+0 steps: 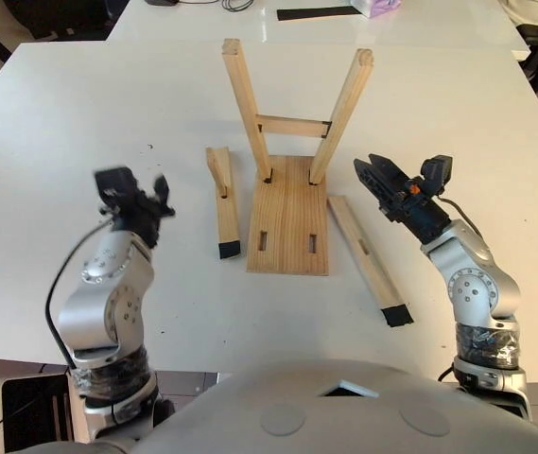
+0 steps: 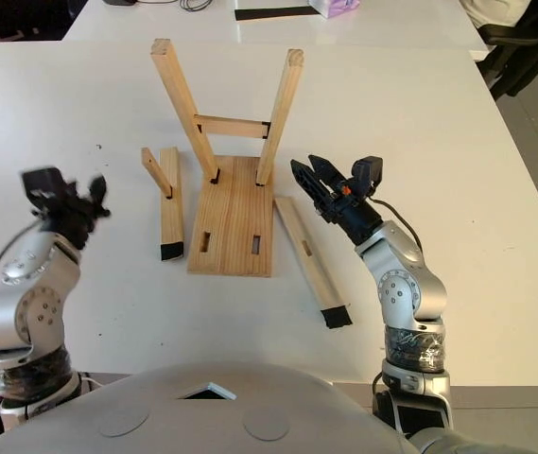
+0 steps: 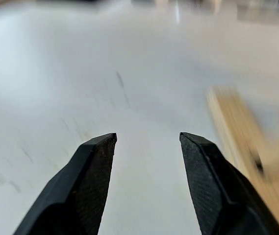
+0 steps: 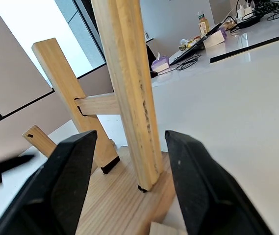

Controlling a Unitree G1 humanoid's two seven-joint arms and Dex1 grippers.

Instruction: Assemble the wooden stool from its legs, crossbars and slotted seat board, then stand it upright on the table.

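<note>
The slotted seat board (image 1: 287,227) lies flat mid-table. Two legs stand in its far slots, one on the left (image 1: 247,104) and one on the right (image 1: 341,113), joined by a crossbar (image 1: 292,126). A loose leg with a crossbar stub (image 1: 221,200) lies left of the board, and another loose leg (image 1: 368,257) lies to its right. My right gripper (image 1: 371,168) is open and empty, a short gap right of the right standing leg (image 4: 129,73). My left gripper (image 1: 139,189) hovers open and empty to the left of the left loose leg (image 3: 242,142).
The white table (image 1: 79,113) has free room to the left, right and front of the parts. A second table at the back holds a black strip (image 1: 314,12) and a tissue box (image 1: 377,7). Two empty slots (image 1: 287,241) show in the board's near half.
</note>
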